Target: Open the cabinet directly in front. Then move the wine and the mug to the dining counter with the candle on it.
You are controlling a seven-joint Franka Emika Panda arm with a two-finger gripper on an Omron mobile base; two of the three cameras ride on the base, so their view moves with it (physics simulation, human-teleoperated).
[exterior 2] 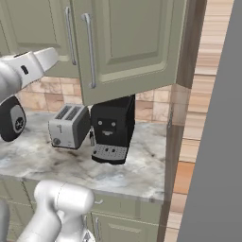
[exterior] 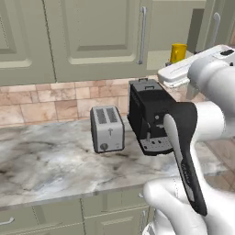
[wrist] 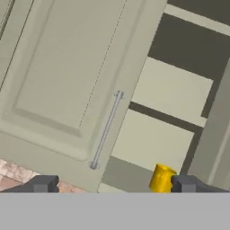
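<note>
The sage-green cabinet (exterior: 101, 36) hangs above the worktop. Its left door (wrist: 67, 76) is closed and carries a long silver handle (wrist: 106, 130). The right door (exterior 2: 132, 42) stands swung open, showing pale shelves (wrist: 170, 90). A small yellow mug (exterior: 178, 52) stands on the lowest shelf, at the opening's right side. In the hand view the mug (wrist: 161, 179) sits just left of my right fingertip. My gripper (wrist: 114, 185) is open and holds nothing, facing the cabinet at shelf height. The wine, the dining counter and the candle are out of view.
Below the cabinet, a silver toaster (exterior: 108, 128) and a black coffee machine (exterior: 149, 117) stand on the marble worktop (exterior: 55, 165), against a brick backsplash (exterior: 46, 103). A tiled side wall (exterior 2: 182, 94) bounds the counter on the right.
</note>
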